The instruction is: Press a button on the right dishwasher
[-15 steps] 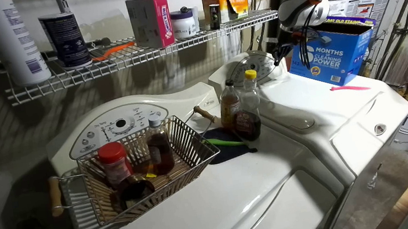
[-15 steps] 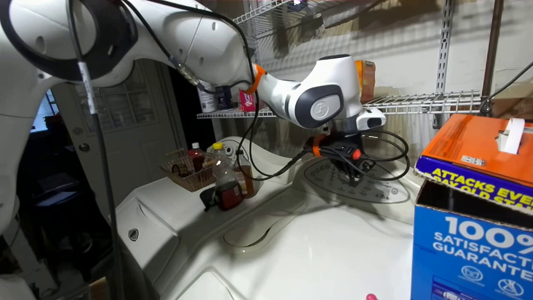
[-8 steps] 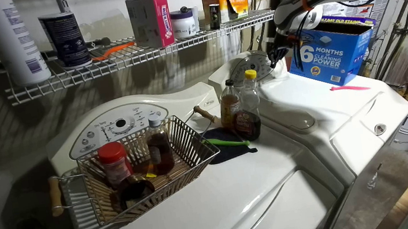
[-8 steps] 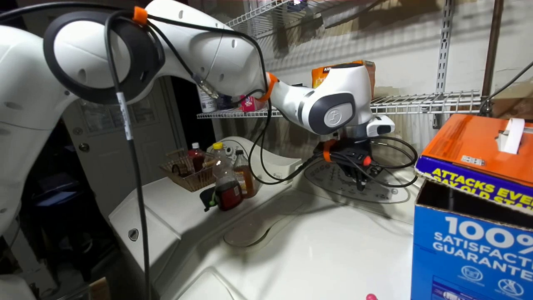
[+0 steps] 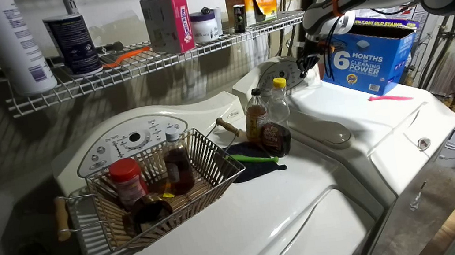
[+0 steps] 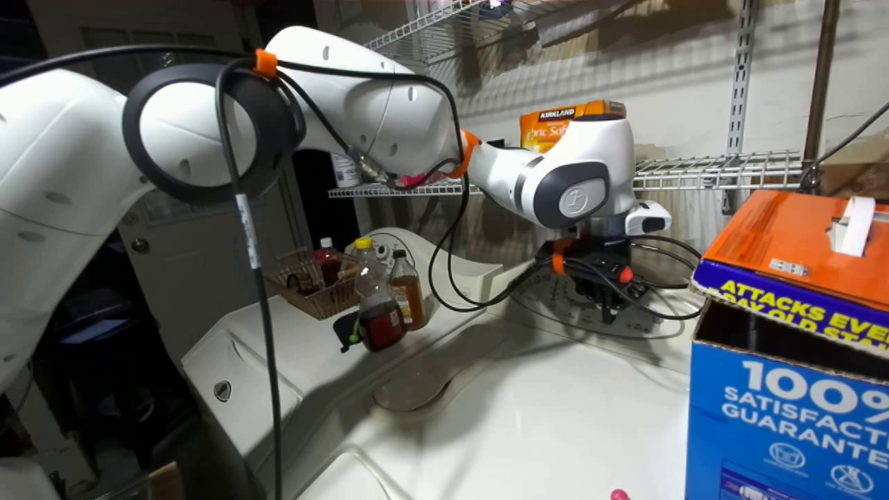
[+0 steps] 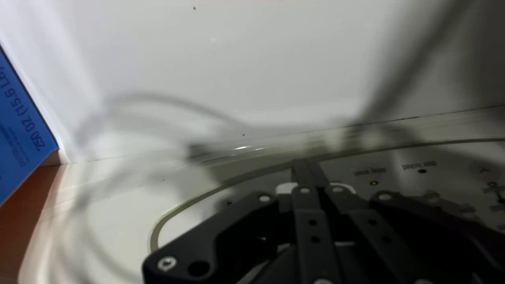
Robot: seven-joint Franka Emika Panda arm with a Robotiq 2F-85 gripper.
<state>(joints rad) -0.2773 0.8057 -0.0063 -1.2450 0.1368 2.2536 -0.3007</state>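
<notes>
The right dishwasher, a large white glossy appliance, shows in both exterior views (image 5: 353, 105) (image 6: 555, 410). Its raised back control panel (image 5: 265, 80) has a round dial and also shows in an exterior view (image 6: 542, 305). In the wrist view the panel (image 7: 371, 165) carries labels and small lit green lights. My gripper (image 7: 309, 165) is shut and empty, its fingertips together over the lower edge of the panel. It also shows in both exterior views (image 5: 302, 75) (image 6: 608, 318), in front of the panel's right part. The fingers hide what lies beneath them; contact cannot be told.
A blue detergent box (image 5: 371, 58) stands on the lid beside the arm, its flap open (image 6: 792, 271). A pink item (image 5: 390, 98) lies on the lid. The twin appliance (image 5: 233, 233) bears a wire basket (image 5: 202, 202) and two bottles (image 5: 275, 134). A wire shelf (image 5: 130, 70) runs above.
My arm and gripper have moved a little lower and along the panel, leftward in one exterior view and rightward in another. The gripper stays shut. The objects around have not moved.
</notes>
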